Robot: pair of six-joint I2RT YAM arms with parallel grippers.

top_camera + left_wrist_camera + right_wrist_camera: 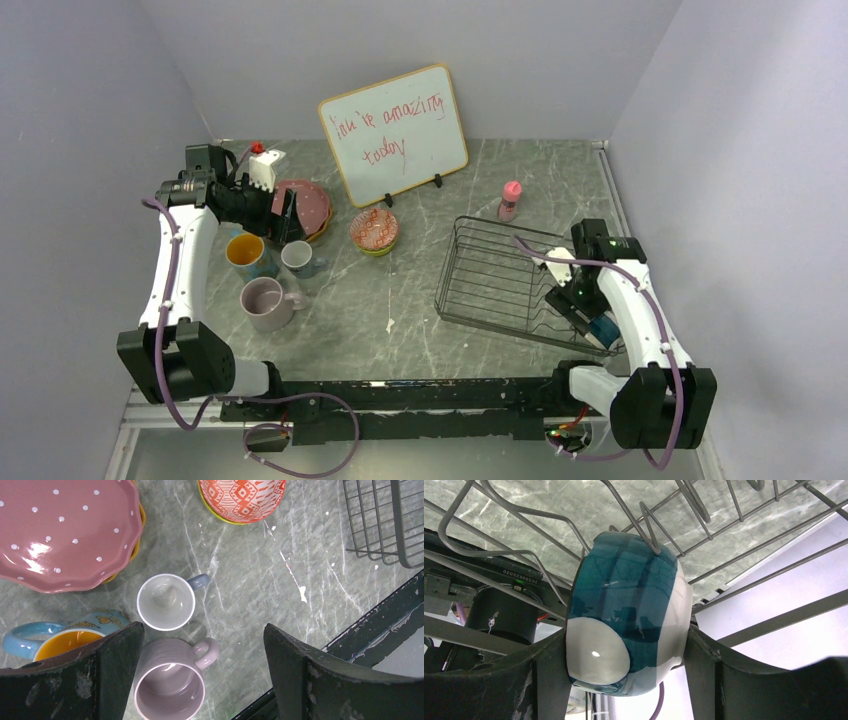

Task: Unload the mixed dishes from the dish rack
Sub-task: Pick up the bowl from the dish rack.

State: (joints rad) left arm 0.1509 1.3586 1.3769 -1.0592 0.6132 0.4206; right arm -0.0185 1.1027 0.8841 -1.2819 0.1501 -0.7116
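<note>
At the near right corner of the dish rack (490,275), the right gripper (624,672) is closed on the teal-white bowl (634,615), with 1 finger against each side. The bowl stands on edge inside the rack, and a wire ridge (650,535) of the rack reaches over its upper curve.

That wire is the main hazard. A straight lift could snag the bowl on it, either dragging the light rack across the worktop (400,290) or twisting the bowl out of the hold. The glaze looks slick and the wall is curved, so a slip seems likely if it catches. The bowl would then drop onto the wires or over the rack's near edge, close to the worktop's front.

Left of the rack, well apart, stand the lilac mug (264,302) and 2 smaller cups (298,258), with the pink dotted plate (308,203) farther back. The left gripper (200,645) hangs open above them, holding nothing. A bowl carried there needs a free gap, or it may knock the crockery.
</note>
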